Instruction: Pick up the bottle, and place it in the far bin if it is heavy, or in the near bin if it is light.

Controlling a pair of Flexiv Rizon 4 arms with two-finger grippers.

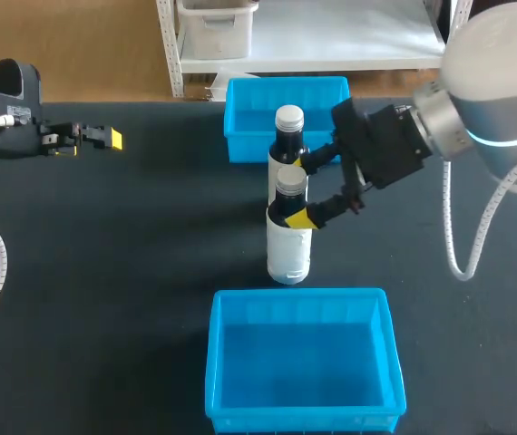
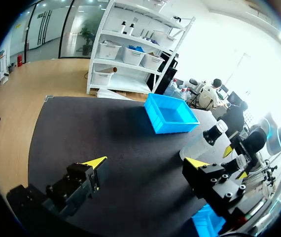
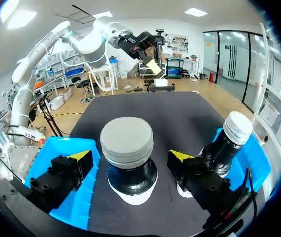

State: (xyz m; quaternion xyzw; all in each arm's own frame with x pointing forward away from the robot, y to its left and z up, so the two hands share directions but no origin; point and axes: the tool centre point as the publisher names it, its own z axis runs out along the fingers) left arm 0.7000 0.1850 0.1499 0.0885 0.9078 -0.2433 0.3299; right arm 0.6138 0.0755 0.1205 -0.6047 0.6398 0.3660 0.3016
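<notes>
Two white bottles with dark necks and grey caps stand mid-table between the bins. The near bottle [image 1: 289,231] [image 3: 126,143] has its neck between the fingers of my right gripper [image 1: 307,190] [image 3: 130,155], which is open, with a gap showing on both sides. The far bottle [image 1: 288,136] [image 3: 231,133] stands just outside one finger, in front of the far bin [image 1: 240,100] [image 3: 259,158]. The near bin [image 1: 218,362] [image 3: 52,148] is empty. My left gripper [image 1: 104,139] [image 2: 145,163] is open at the far left, holding nothing.
The black table [image 1: 131,254] lies bare around the bins and bottles. In the left wrist view, the far bin [image 2: 172,114] and a bottle [image 2: 204,140] are ahead of the left gripper, off to one side.
</notes>
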